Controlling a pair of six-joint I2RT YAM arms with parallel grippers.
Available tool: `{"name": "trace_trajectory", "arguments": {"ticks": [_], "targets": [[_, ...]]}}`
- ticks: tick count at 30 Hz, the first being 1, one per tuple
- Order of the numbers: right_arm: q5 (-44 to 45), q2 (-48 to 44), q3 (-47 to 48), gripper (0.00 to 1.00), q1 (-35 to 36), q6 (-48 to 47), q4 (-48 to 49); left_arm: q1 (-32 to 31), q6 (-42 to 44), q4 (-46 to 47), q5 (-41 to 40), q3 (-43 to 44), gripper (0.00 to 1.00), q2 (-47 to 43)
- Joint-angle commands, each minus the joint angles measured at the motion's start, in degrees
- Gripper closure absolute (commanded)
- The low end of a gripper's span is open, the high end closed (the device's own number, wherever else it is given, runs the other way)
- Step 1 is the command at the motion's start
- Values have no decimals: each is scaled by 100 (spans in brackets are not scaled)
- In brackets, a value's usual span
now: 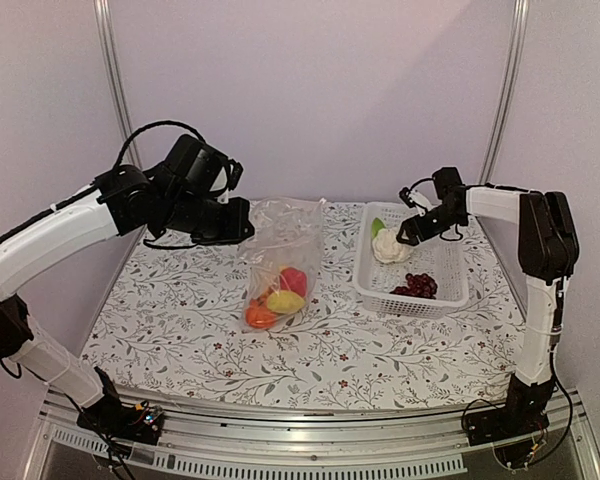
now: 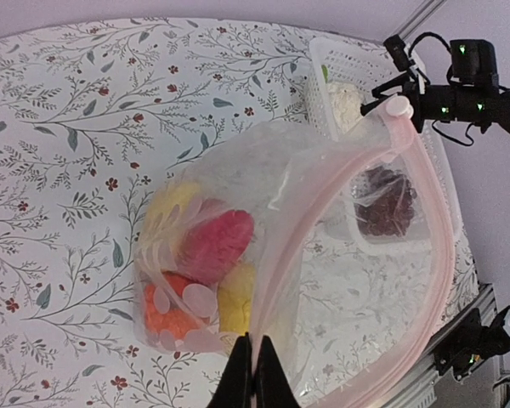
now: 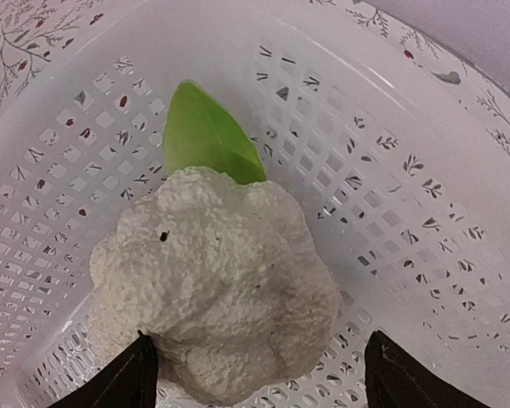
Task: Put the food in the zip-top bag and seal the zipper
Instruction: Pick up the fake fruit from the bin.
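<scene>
1. Top external view gave us the left gripper (image 1: 242, 222) raised above the far-left part of the table (image 1: 180, 320), holding the zip-top bag (image 1: 280, 250) by its upper edge while the bag's bottom rested on the floral cloth.
2. From the left wrist camera we saw the 2 fingers of the left gripper (image 2: 252, 357) clenched tight on the zipper (image 2: 429, 183), which curved away from the pinch in a wide pink loop, so the mouth stood unsealed.
3. We counted 3 kinds of food inside the bag, low in its near end: the pumpkin (image 1: 259, 316), the red pepper (image 1: 293, 280) and the yellow pieces (image 1: 285, 301), all pressed together.
4. On the right we found the white basket (image 1: 410, 305) sitting just beside the bag.
5. The right gripper (image 1: 405, 235) reached down into the basket's far end, over the cauliflower (image 1: 388, 246).
6. Through the right wrist camera we saw its dark fingers (image 3: 123, 382) spread wide on either side of the cauliflower (image 3: 212, 280), released rather than clamping it; the right-hand finger stood clearly apart from it.
7. The green piece (image 3: 208, 136) lay against the cauliflower's far side.
8. We saw the grape bunch (image 1: 418, 286) in the basket's near end, apart from the cauliflower.
</scene>
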Motion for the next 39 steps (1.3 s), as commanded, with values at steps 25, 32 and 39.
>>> {"name": "trace_trajectory", "arguments": {"ticks": [25,32,39], "targets": [[-3330,1071,673,16,-303,382,-1170,42,52,39,49,-37,100,-1],[-2831,1240,1030,16,-296,1107,-676,37,31,-56,24,-37,100,-63],[-2684,1482,1107,16,-216,1077,-601,43,18,-57,12,-50,100,-56]]}}
